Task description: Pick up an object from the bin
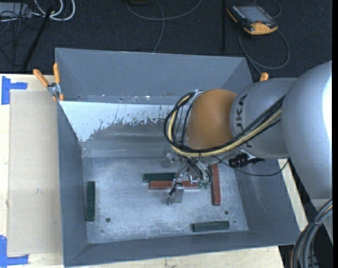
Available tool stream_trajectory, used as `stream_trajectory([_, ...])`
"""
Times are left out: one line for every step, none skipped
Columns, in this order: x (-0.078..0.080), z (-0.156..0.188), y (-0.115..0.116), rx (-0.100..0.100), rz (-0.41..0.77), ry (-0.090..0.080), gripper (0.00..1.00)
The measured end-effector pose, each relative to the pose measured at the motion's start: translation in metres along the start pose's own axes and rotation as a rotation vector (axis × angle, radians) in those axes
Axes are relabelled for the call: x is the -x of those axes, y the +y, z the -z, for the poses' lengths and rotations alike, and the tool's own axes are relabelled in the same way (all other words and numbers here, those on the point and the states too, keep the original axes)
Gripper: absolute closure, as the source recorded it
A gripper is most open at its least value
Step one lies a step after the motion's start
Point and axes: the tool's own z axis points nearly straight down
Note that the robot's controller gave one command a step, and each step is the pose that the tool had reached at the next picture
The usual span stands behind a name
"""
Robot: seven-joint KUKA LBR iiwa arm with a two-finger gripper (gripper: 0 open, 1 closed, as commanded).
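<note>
Gripper: my gripper (176, 193) sits low over the middle of the bin (152, 88) floor. I cannot tell whether the pincer is apart or together.
Nearest thing: red-brown bar (160, 186), lying flat, its right end at or under the gripper; contact unclear.
Neighbour: dark green bar (157, 177) just behind it, parallel, touching or nearly so.
Others: second red-brown bar (215, 187) near, to the right; left green bar (89, 201) and front green bar (210, 226) well apart.
Handling (my judgement): stiff, light, smooth-sided, not fragile; may skid on the metal.
Hold: across its narrow width near mid-length, clear of the green neighbour.
</note>
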Motion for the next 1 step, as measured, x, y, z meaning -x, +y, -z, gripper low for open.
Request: stream_trajectory([0.0009, 0.0012, 0.0, 0.0, -0.001, -0.002, 1.0])
